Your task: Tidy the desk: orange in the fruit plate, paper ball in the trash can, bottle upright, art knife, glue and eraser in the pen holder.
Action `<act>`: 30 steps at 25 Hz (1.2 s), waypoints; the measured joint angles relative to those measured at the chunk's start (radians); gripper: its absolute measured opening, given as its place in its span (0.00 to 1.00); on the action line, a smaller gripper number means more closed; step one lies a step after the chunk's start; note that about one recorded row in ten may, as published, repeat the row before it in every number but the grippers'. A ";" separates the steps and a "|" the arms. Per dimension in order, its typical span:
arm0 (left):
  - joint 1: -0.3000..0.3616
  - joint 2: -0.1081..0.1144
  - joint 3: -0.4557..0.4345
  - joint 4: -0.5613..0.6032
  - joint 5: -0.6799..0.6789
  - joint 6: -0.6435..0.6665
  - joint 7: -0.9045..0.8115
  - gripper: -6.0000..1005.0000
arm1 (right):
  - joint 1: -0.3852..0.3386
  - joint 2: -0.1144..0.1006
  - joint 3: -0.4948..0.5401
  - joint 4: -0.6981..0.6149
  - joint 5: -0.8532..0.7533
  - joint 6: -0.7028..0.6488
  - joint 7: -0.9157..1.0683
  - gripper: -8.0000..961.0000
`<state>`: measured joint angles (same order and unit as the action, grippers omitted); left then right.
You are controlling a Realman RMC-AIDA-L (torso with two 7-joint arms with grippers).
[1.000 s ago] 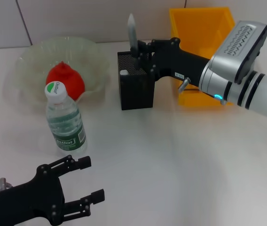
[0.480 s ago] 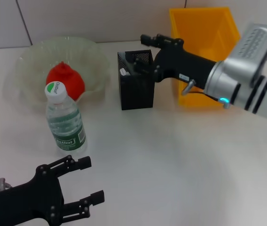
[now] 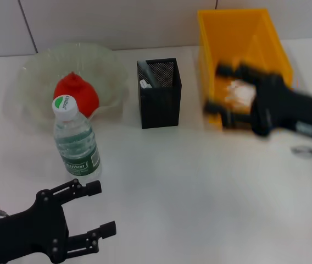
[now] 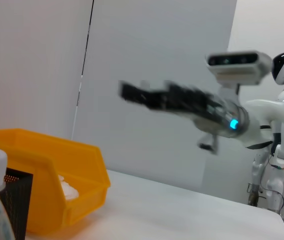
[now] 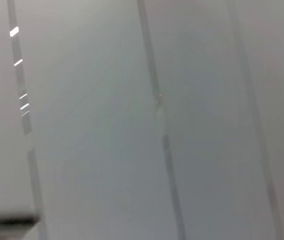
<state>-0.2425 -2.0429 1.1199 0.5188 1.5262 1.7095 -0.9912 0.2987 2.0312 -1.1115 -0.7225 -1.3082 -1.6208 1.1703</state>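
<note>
Right tool [image 3: 222, 88] swung off pen holder [image 3: 159, 93], blurred

One orange [image 3: 76, 94], one plate [image 3: 35, 71], one bottle [image 3: 77, 140], one holder [image 3: 159, 93], one bin [image 3: 238, 33], one paper ball [image 3: 238, 93], two grippers.

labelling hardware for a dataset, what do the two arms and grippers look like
The left gripper is matte black, with slim linkage fingers tipped by small rectangular pads and dotted with pale screw heads; a small metal stub sticks up behind it. The right gripper is the same black style on a black wrist body. In the left wrist view its arm turns silver-grey, with a glowing cyan light.
</note>
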 joint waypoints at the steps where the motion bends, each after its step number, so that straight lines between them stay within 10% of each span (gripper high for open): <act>1: 0.000 0.000 0.000 0.000 0.000 0.000 0.000 0.81 | 0.000 0.000 0.000 0.000 0.000 0.000 0.000 0.85; 8: -0.010 0.013 0.004 0.001 0.002 0.002 -0.003 0.81 | -0.009 0.030 0.042 0.011 -0.325 -0.096 -0.022 0.86; 30: -0.040 0.020 0.000 0.001 0.055 0.005 -0.045 0.81 | 0.007 0.046 0.035 0.070 -0.363 -0.054 -0.044 0.86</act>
<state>-0.2821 -2.0233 1.1199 0.5200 1.5817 1.7145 -1.0366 0.3055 2.0770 -1.0769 -0.6528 -1.6711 -1.6744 1.1258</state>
